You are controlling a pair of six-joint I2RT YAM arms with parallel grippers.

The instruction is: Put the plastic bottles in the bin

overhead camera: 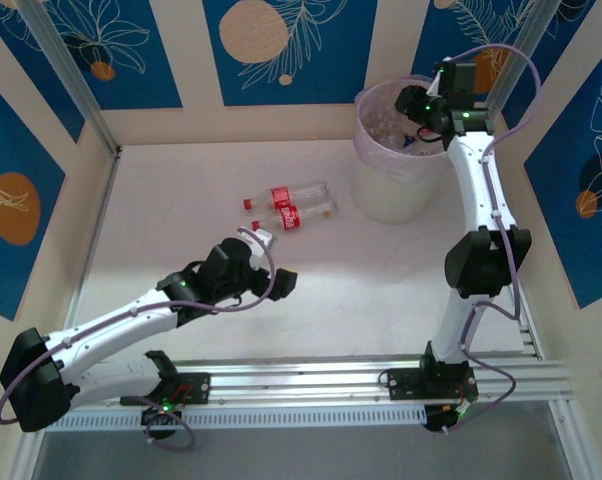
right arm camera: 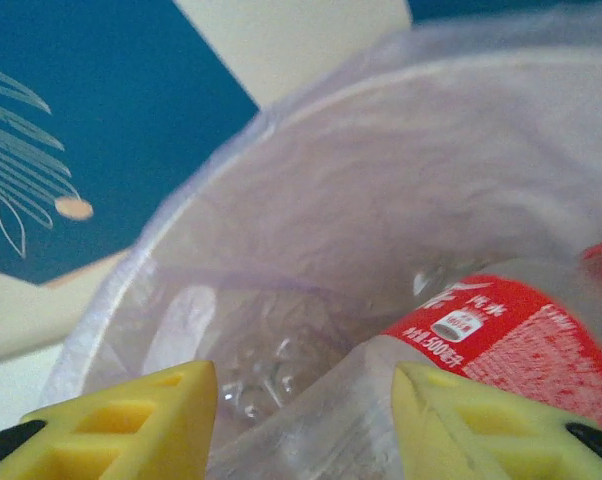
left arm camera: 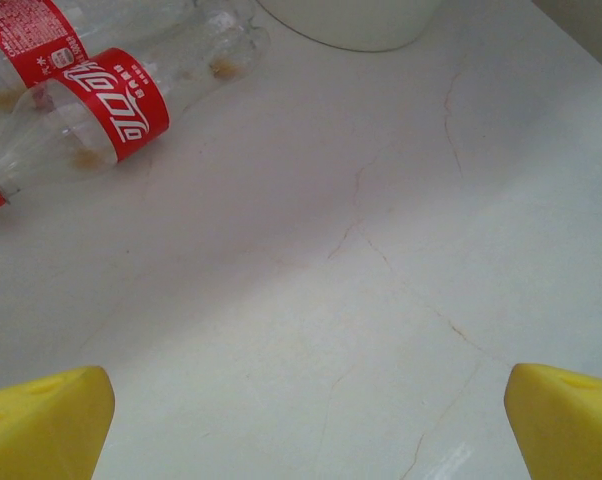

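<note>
Two clear plastic bottles with red labels lie side by side on the table, one [overhead camera: 289,193] just behind the other [overhead camera: 301,213]; the left wrist view shows them at its upper left, the near one [left arm camera: 116,115] and the far one [left arm camera: 26,35]. My left gripper [overhead camera: 273,272] [left arm camera: 306,425] hovers low over bare table short of them, open, nothing between its yellow fingertips [left arm camera: 41,425]. My right gripper [overhead camera: 413,106] [right arm camera: 306,420] hangs over the bin [overhead camera: 366,110] [right arm camera: 381,150], half open and empty above a clear red-labelled bottle [right arm camera: 481,330] and crumpled clear bottles in the bag.
The bin stands at the back right against the wall panels, its base [left arm camera: 351,25] just beyond the two lying bottles. Metal frame posts [overhead camera: 71,80] rise along the left and right sides. A rail [overhead camera: 311,385] runs along the near edge.
</note>
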